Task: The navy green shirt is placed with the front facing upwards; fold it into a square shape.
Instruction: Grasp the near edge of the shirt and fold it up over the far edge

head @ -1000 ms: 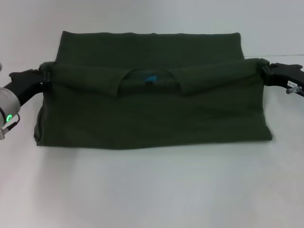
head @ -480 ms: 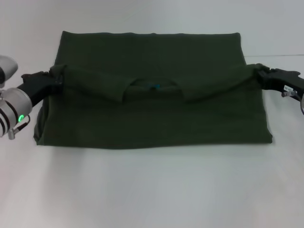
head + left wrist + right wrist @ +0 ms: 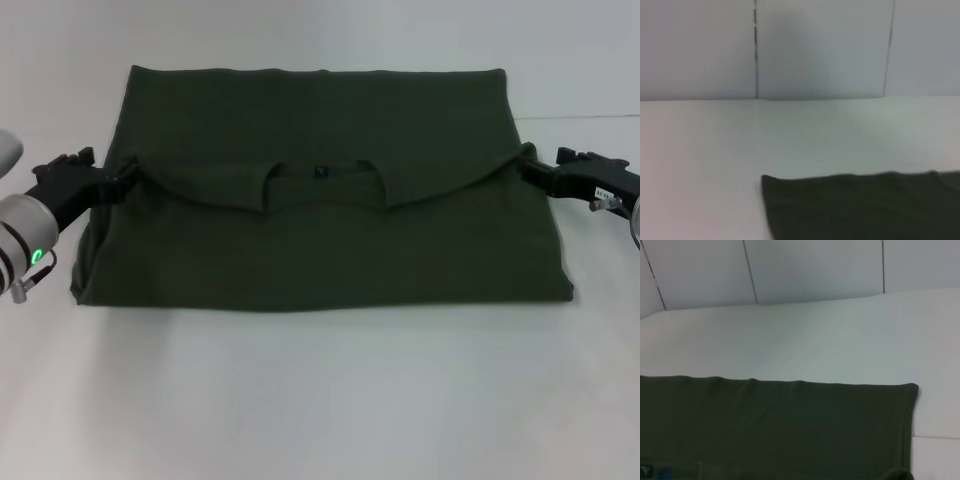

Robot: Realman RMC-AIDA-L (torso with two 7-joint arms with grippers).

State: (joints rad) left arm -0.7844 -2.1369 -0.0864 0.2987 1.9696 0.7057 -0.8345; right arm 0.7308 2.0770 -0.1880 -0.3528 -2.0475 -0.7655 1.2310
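tabletop (image 3: 320, 400): white; the garment is spread across its middle, and both arms are seen at its side edges.
navy green shirt (image 3: 320, 240): laid flat with its long axis running left to right; the collar edge is doubled toward the near side, and a far band is left uncovered.
folded edge (image 3: 320, 195): sagged low at the centre by the collar and raised toward both ends, where it is being let go.
left tool (image 3: 118, 178): opening at the left end of the folded edge; the cloth lies to its inner side.
right tool (image 3: 528, 166): opening at the right end of the same edge; the cloth lies to its inner side.
deciding relation: the two tools are set at opposite ends of one fold line, neither nearer; a matched release is judged necessary.
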